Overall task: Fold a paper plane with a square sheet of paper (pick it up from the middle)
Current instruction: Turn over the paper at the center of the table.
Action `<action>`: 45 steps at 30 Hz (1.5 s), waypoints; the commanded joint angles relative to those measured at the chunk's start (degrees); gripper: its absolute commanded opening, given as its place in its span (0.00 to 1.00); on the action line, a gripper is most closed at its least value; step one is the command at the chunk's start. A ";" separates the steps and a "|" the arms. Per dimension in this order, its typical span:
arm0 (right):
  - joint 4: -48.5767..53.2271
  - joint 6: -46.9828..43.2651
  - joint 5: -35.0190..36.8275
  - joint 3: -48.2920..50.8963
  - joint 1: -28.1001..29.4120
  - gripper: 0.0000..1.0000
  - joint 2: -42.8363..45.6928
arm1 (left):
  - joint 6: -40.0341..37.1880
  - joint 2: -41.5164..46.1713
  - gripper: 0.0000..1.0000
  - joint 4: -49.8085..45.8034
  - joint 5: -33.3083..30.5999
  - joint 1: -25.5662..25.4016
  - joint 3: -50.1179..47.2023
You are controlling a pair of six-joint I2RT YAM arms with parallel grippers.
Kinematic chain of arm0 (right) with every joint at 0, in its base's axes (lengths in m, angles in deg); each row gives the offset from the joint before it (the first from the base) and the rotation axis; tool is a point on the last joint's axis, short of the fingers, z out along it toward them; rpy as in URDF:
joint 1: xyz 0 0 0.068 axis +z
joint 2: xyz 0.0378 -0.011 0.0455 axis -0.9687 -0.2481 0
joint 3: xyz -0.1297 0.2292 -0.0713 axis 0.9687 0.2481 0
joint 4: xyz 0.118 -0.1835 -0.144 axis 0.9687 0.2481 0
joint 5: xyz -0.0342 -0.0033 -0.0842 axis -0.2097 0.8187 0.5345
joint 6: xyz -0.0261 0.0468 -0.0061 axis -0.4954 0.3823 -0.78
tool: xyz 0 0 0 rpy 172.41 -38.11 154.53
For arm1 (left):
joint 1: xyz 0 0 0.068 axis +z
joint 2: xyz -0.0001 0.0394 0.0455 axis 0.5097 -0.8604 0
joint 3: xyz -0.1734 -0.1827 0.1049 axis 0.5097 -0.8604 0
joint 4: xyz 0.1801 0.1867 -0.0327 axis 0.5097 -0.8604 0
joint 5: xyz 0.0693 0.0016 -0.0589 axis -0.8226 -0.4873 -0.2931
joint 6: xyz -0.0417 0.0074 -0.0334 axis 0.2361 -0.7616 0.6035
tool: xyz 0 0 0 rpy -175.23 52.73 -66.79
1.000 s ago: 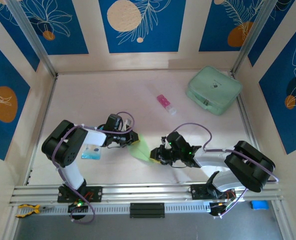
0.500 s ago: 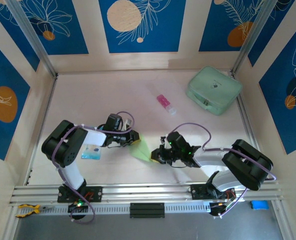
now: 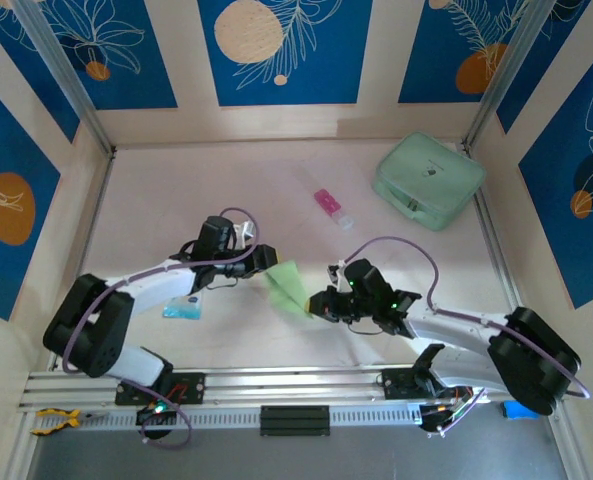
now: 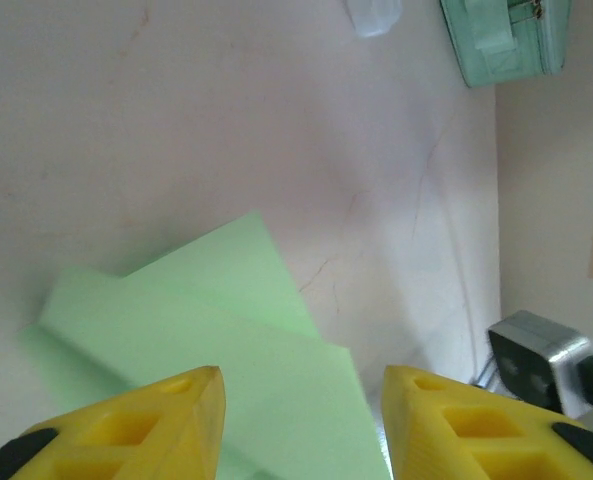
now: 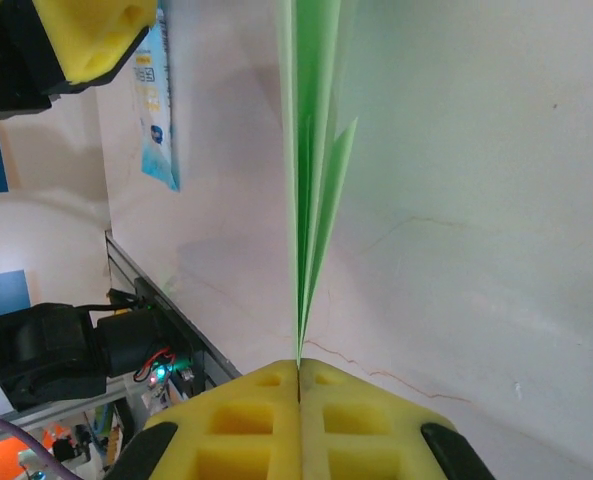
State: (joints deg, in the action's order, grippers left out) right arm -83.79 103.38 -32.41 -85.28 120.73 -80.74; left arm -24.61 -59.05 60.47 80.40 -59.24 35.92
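Item: square sheet of paper (image 5: 311, 150), folded in layers (wings unfinished, you'd judge); your right claw (image 5: 299, 378) clamps it, left claw (image 4: 301, 400) apart.

Right fingers (image 5: 236, 420) pinching folded green paper (image 5: 314, 120) edge-on, blue-and-white packet (image 5: 156, 110) beyond

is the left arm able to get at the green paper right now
Likely yes: the left gripper is open, with the folded green paper right in front of its jaws and nothing in between. The right gripper is shut on the paper's other end, holding it.
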 commanded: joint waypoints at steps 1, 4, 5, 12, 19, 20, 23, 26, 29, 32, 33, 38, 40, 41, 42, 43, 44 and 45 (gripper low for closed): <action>6.90 -3.92 2.64 -1.62 -0.73 0.07 3.00 | -3.49 3.06 0.47 -6.42 -3.96 0.48 1.09; 11.11 -5.38 2.56 -2.55 -1.74 0.07 5.72 | -4.14 5.75 0.47 -8.62 -5.53 0.52 0.87; 12.37 -5.83 2.76 -2.94 -2.10 0.06 6.70 | -4.34 6.52 0.48 -9.25 -6.02 0.48 0.92; 19.54 -7.93 6.82 -3.01 -4.05 0.06 14.53 | -6.82 11.77 0.49 -13.80 -9.24 0.46 1.37; 25.83 -10.15 8.24 -7.22 -4.30 0.06 18.89 | -7.94 16.33 0.48 -15.98 -12.57 0.48 1.08; 27.19 -10.65 8.94 -8.15 -4.32 0.06 18.98 | -8.11 16.65 0.47 -16.09 -12.77 0.48 1.18; 31.95 -13.23 11.41 -11.40 -4.22 0.06 18.94 | -8.20 18.62 0.48 -16.61 -14.52 0.50 1.04; 36.55 -16.55 13.52 -14.78 -4.11 0.06 18.24 | -8.07 21.98 0.49 -18.16 -18.54 0.52 -0.01; 41.42 -19.35 15.26 -18.38 -3.73 0.05 17.16 | -8.39 25.83 0.55 -20.11 -22.32 0.49 -1.25; 46.06 -21.64 19.08 -22.11 -2.23 0.05 15.34 | -9.12 29.70 0.62 -22.47 -25.76 0.56 -2.23; 47.29 -22.21 20.38 -23.18 -1.63 0.04 14.56 | -9.34 30.81 0.64 -23.29 -26.75 0.56 -2.52; 52.97 -27.18 25.56 -29.58 3.56 0.02 7.28 | -10.02 34.99 0.72 -27.05 -30.27 0.65 -2.76; 56.85 -27.46 28.40 -33.25 5.93 0.02 2.75 | -9.93 36.56 0.74 -29.23 -32.44 0.63 -2.52; 58.56 -27.56 30.48 -34.87 7.12 0.02 0.58 | -10.00 37.27 0.75 -30.22 -33.78 0.65 -2.30; 60.39 -27.94 33.33 -36.77 8.64 0.02 -2.05 | -9.81 38.18 0.77 -31.65 -35.96 0.61 -2.09; 61.66 -27.96 36.09 -37.95 9.79 0.01 -3.69 | -9.49 38.98 0.79 -32.94 -38.24 0.61 -2.01; 63.54 -27.06 40.06 -39.25 10.89 0.00 -5.52 | -9.37 39.68 0.81 -33.84 -40.20 0.75 -1.92; 65.65 -25.19 43.93 -40.62 11.72 0.00 -6.88 | -9.63 40.45 0.83 -34.86 -41.88 0.79 -1.66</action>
State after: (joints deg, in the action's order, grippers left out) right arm -26.86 77.56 0.14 -122.61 130.44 -85.33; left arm -33.51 -20.45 30.70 46.10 -59.20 33.52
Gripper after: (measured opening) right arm 0.063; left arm 0.822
